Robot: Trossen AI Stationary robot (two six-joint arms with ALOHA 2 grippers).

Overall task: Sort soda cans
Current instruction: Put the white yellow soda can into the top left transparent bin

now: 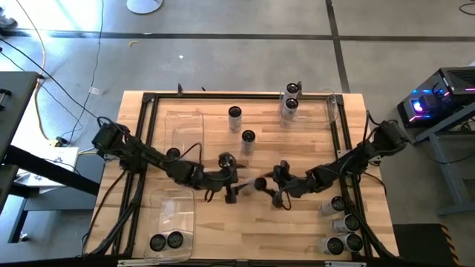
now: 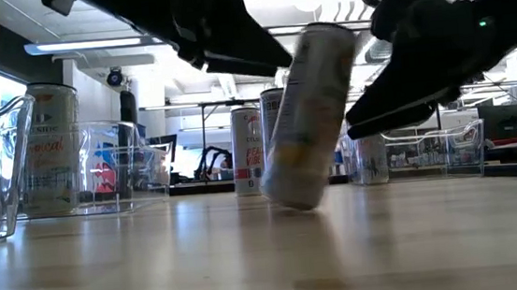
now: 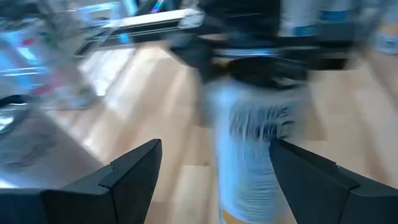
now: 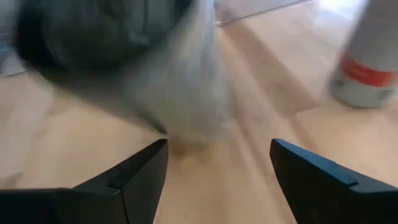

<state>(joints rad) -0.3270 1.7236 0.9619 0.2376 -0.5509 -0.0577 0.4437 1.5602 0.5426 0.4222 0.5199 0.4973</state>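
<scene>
The can point(image 2: 307, 112) between my two grippers is a tall, slim cylinder with a pale, silvery-white wall, some small print on it and a yellowish band near its bottom. In the low view it does not stand upright: its long axis is tilted, the top leaning to the right of that view and the bottom edge touching the wooden table point(image 1: 297, 230). In the left wrist view the same can point(image 3: 255, 143) shows pale with dark print, but it is blurred and I cannot read it.

My left gripper point(image 1: 231, 182) is near the middle of the table, and its fingers point(image 3: 134, 171) stand apart, with the can between them in the wrist view; I cannot tell if they touch it. My right gripper point(image 1: 269, 189) is just beside, facing the left one, and its fingers point(image 4: 140, 171) are also apart. From above, the can itself is hard to pick out between the dark arms.

Two more cans point(image 1: 248, 139) stand upright on the far part of the table, a little left of the middle. Another pair point(image 1: 289, 105) stands at the far edge, right of the middle, by a clear bin point(image 1: 332, 111). Two dark-topped cans point(image 1: 165, 241) stand in a clear bin point(image 1: 165, 211) at the near left corner. Some silvery cans point(image 1: 343, 233) are grouped at the near right corner.
</scene>
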